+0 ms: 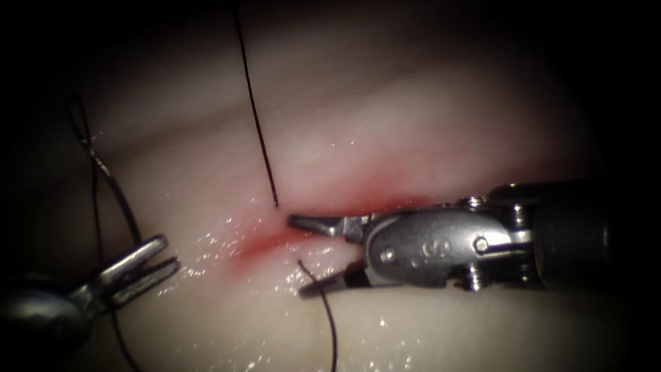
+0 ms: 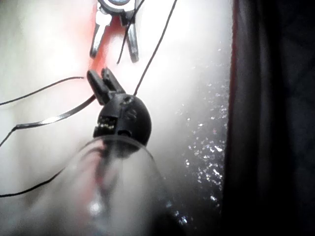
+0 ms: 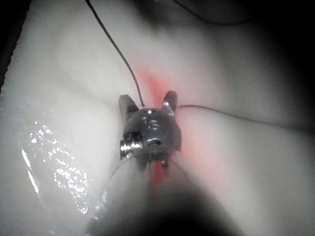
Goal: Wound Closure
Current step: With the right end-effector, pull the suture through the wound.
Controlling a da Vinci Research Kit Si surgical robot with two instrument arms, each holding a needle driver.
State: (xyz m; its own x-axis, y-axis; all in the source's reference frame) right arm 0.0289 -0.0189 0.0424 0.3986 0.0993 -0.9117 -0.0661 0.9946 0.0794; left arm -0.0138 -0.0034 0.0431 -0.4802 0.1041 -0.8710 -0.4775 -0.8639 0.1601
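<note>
Tissue (image 1: 441,131) spans the endoscope view, its cut (image 1: 323,224) a reddened line at centre with red fluid (image 1: 265,241) pooled toward its left end. From the right comes the right tool (image 1: 310,256), jaws spread wide and holding nothing — the upper jaw lies along the cut, the lower one just below it, close to a strand of thread (image 1: 256,117). One strand rises from the cut to the top of the frame; another curls from the lower jaw to the bottom edge. At lower left the left tool (image 1: 157,258) sits with jaws slightly parted, holding the curved needle, with dark thread looping past it.
</note>
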